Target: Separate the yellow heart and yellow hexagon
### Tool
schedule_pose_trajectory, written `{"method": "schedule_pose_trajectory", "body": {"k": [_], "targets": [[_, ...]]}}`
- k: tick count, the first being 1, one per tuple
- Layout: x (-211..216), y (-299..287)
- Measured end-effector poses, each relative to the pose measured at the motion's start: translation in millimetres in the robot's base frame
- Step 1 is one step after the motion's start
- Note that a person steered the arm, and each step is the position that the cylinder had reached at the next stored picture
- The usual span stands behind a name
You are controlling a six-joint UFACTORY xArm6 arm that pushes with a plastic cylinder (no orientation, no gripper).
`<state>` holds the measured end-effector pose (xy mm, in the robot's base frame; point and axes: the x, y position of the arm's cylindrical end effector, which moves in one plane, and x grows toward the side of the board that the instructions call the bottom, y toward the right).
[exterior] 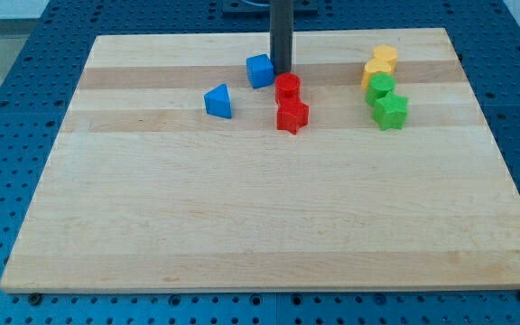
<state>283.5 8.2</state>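
Observation:
The yellow heart [385,57] and the yellow hexagon [376,71] sit touching each other at the view's upper right of the wooden board [260,199]. My tip [282,71] stands far to their left, between the blue cube [260,70] and the red cylinder [287,88], close to both. The rod rises straight up out of the view's top.
A green cylinder [382,87] and a green star [390,110] lie just below the yellow heart, in one column with it. A red star [292,116] sits below the red cylinder. A blue triangle [218,101] lies left of it.

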Motion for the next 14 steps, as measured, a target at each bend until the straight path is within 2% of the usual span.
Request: {"method": "schedule_pose_trajectory", "body": {"k": [1,2,4,5,7,8,9,10,12,14], "targets": [[0.0,-18.8],[0.0,-1.2],[0.0,115.6],[-12.1,116.2],[-84.6,130.5],[-91.2,175.5],[-75.8,215.5],[-71.7,215.5],[2.6,215.1],[7.4,185.3]]}}
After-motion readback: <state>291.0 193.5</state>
